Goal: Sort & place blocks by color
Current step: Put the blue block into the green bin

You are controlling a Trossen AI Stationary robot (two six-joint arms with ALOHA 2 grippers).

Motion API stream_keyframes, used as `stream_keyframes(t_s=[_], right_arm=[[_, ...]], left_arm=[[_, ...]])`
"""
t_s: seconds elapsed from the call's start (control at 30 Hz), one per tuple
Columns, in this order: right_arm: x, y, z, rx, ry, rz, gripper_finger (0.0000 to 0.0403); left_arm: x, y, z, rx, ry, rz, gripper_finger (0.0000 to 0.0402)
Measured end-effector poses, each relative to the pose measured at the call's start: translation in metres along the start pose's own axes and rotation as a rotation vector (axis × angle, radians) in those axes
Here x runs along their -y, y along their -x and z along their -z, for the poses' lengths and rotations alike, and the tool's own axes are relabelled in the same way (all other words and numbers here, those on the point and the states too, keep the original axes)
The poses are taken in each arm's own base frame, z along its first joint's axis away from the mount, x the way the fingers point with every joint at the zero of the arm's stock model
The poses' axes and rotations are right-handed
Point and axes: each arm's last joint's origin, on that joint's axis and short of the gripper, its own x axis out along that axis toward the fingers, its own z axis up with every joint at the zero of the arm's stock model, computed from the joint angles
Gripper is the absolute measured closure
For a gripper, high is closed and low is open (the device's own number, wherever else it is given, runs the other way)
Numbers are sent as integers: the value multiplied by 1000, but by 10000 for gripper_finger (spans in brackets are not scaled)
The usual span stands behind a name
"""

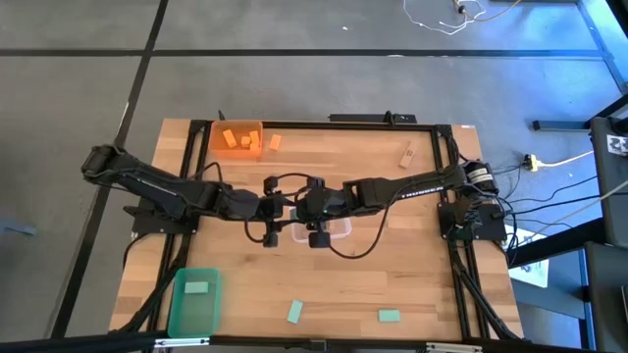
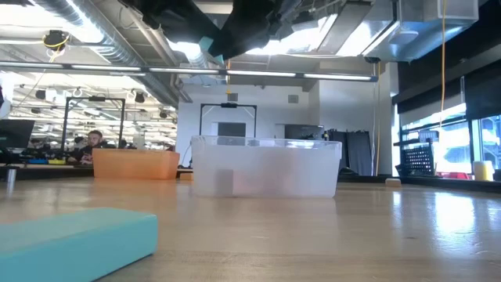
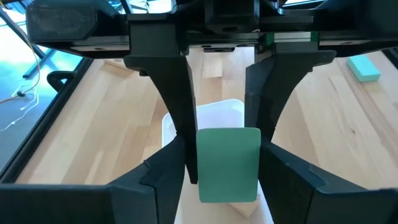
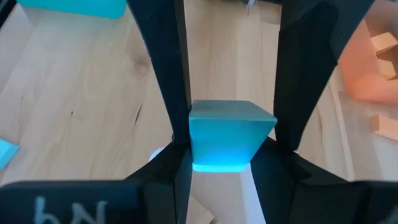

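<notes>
Both pincers meet over the clear bin (image 1: 339, 230) at the table's middle. From the left: my left gripper (image 1: 278, 210) closes on a mint green block (image 3: 228, 163) — its face shows flat between my fingers (image 3: 174, 93), with the bin's white rim below it. My right gripper (image 1: 316, 218), just beside it, pinches what may be the same mint block (image 4: 230, 135), seen end-on; I cannot tell for sure.

On the table (image 1: 392, 275), the green bin (image 1: 193, 299) at the near left corner holds one mint green block (image 1: 196, 288). The orange bin (image 1: 236, 138) at the far left holds orange blocks (image 1: 240, 140), and another orange block (image 1: 275, 142) lies just outside it. Two mint green blocks (image 1: 294, 312) (image 1: 389, 316) lie loose along the near edge — well apart. A tan wood block (image 1: 406, 154) sits far right.
</notes>
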Motion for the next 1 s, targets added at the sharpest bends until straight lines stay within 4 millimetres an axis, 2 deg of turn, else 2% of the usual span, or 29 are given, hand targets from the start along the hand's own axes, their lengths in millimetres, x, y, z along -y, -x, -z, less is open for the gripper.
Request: stream_keyframes(t_s=[0.33, 0.57, 0.87, 1.0], right_arm=[[0, 0, 1, -8, 4, 0, 273], [1, 0, 1, -9, 3, 5, 273], [1, 0, 1, -10, -1, 5, 273], [0, 0, 1, -8, 0, 1, 239]], left_arm=[[1, -3, 0, 5, -1, -15, 222], [1, -3, 0, 4, -2, -16, 282], [1, -3, 0, 3, -3, -16, 282], [1, -3, 0, 3, -7, -14, 282]])
